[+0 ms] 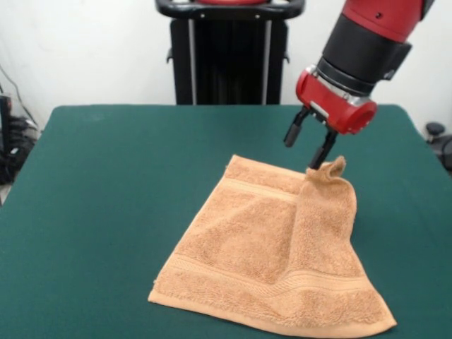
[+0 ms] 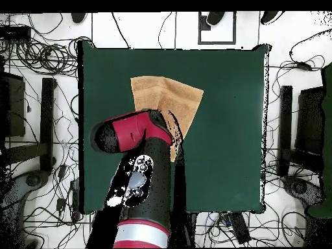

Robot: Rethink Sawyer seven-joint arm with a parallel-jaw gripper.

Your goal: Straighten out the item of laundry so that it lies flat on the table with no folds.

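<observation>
The orange-tan towel [image 1: 261, 254] lies on the green table [image 1: 106, 212], right of the middle. Its right part is folded over the rest, and the far right corner [image 1: 336, 168] stands up off the cloth. A woven band runs near the front edge and another near the far edge. My gripper [image 1: 301, 154] hangs just above the towel's far edge with its black fingers apart. The right fingertip [image 1: 316, 164] is against the raised corner. In the overhead view the towel [image 2: 165, 97] shows partly under my red arm [image 2: 133, 133], which hides the gripper.
The black pedestal [image 1: 229, 56] stands behind the table's far edge. In the overhead view, cables [image 2: 39, 58] and dark stands [image 2: 47, 123] surround the table [image 2: 227, 130]. A dark wheel [image 1: 434, 130] sits off the table's far right corner.
</observation>
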